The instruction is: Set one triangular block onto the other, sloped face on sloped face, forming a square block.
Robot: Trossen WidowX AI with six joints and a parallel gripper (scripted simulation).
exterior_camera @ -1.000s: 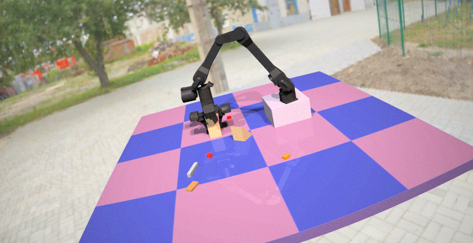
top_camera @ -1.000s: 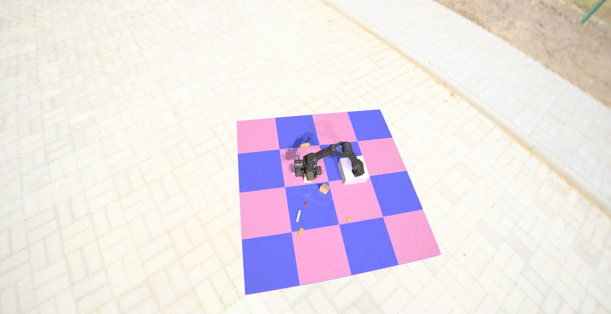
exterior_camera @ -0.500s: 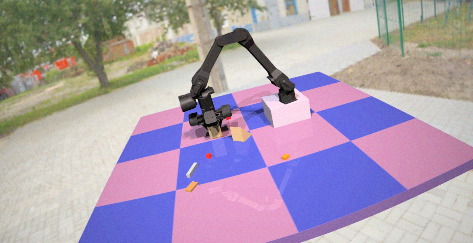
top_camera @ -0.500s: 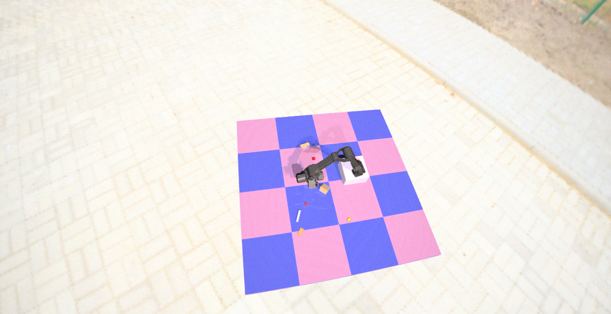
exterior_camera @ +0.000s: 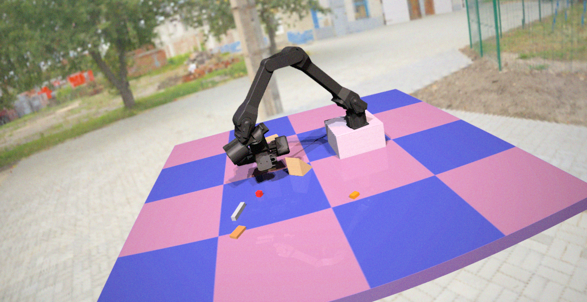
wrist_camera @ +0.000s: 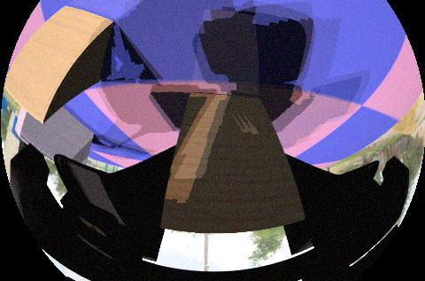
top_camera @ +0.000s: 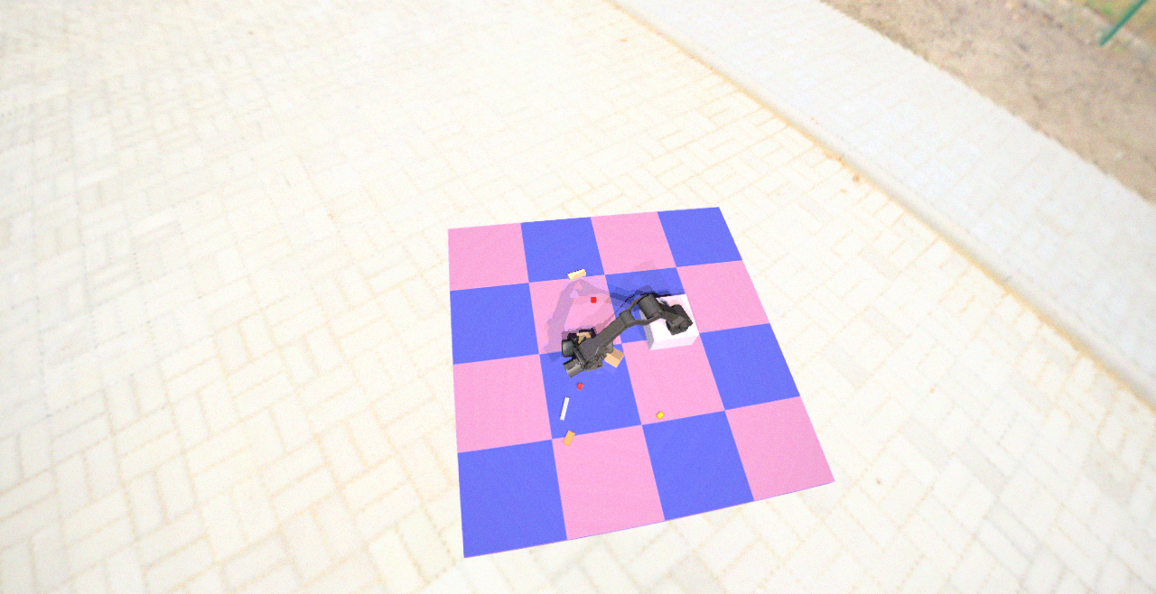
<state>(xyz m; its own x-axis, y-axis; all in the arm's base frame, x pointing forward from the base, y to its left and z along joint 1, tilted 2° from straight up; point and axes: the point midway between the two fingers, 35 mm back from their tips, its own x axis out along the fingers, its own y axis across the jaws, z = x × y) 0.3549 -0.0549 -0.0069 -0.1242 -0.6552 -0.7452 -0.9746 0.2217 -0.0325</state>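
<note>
My gripper [top_camera: 583, 338] [exterior_camera: 266, 162] [wrist_camera: 225, 152] is shut on one tan triangular block [wrist_camera: 248, 175]. In the wrist view that block is mostly in shadow between the two black fingers; in the exterior view the gripper hides nearly all of it. The gripper is tilted low over the table, but the gap beneath the held block cannot be read exactly. The other tan triangular block [top_camera: 614, 357] [exterior_camera: 296, 166] [wrist_camera: 55, 57] rests on the table beside the gripper, on the base side. It shows at the left of the wrist view, apart from the held block.
A cream block [top_camera: 576, 274] and a red cube [top_camera: 593, 300] lie behind the gripper. Another red piece [top_camera: 579, 385] [exterior_camera: 258, 193], a white bar [top_camera: 564, 408] [exterior_camera: 238, 211], an orange block [top_camera: 569, 438] [exterior_camera: 237, 232] and a small yellow-orange piece [top_camera: 659, 414] [exterior_camera: 354, 194] lie in front.
</note>
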